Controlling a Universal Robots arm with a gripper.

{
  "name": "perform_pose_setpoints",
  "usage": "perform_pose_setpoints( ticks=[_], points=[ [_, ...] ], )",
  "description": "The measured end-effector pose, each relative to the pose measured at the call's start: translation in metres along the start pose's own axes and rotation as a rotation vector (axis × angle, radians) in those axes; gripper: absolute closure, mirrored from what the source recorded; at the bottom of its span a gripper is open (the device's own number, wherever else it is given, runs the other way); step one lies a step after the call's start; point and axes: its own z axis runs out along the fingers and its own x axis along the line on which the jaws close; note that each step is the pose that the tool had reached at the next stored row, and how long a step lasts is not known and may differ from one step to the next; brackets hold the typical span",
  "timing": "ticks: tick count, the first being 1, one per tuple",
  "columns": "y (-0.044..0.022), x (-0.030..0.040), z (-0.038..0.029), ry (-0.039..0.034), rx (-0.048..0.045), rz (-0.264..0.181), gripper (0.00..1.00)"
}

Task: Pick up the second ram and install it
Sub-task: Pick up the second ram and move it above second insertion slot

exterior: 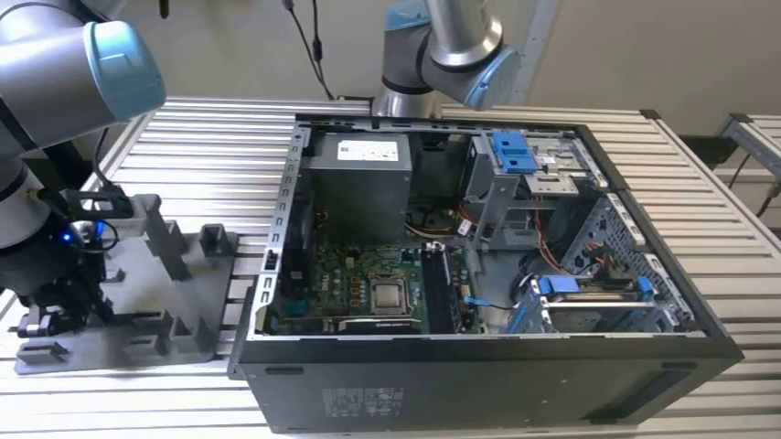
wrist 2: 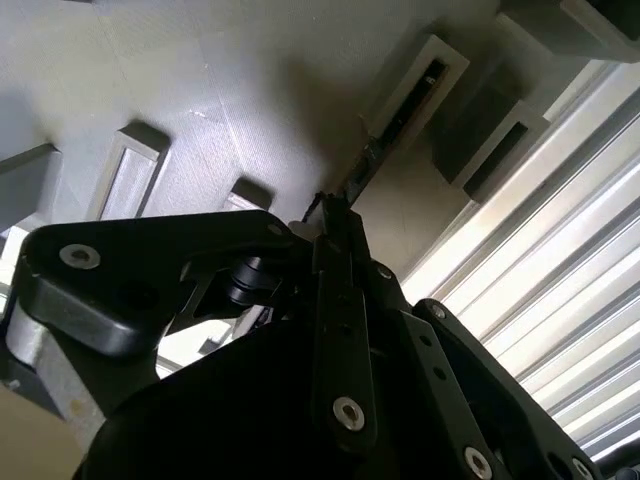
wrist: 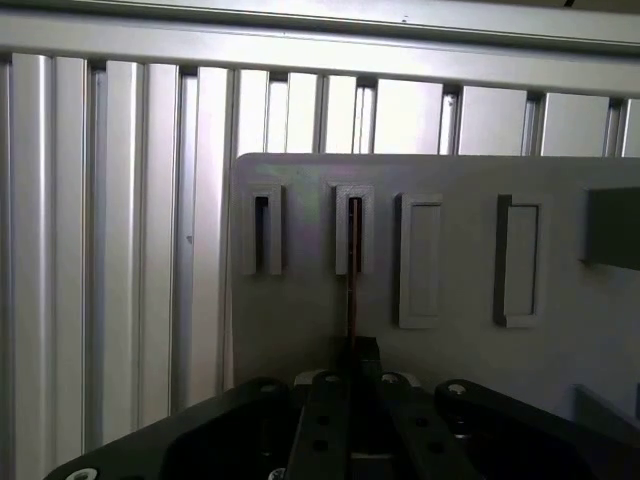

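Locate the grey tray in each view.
Exterior view: grey tray at the exterior view's left, beside the computer case.
First wrist view: grey tray beyond the gripper, which grips the second ram.
Second wrist view: grey tray beyond the gripper.
Shared landmark: ribbed table under it.

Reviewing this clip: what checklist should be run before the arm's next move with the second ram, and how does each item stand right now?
1. Grip: gripper closed on the ram, which shows edge-on: ok.
2. Alignment: ram in line with its slot in the tray: ok.
3. Ram clear of the tray: not ok, its far end sits in the slot.
4. Access: case open, motherboard exposed: ok.
5. Memory sockets free, latches open: cannot tell.
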Motion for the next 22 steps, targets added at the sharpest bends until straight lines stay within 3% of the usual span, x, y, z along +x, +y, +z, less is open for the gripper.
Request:
perform_pose_setpoints(
  ticks=[8, 22],
  points=[
    [0.0000, -0.0001, -0.0009, 0.0000, 0.0000, 0.000, 0.86],
    [0.0002, -0.0007, -0.0163, 0.0001, -0.0001, 0.002, 0.86]
  ],
)
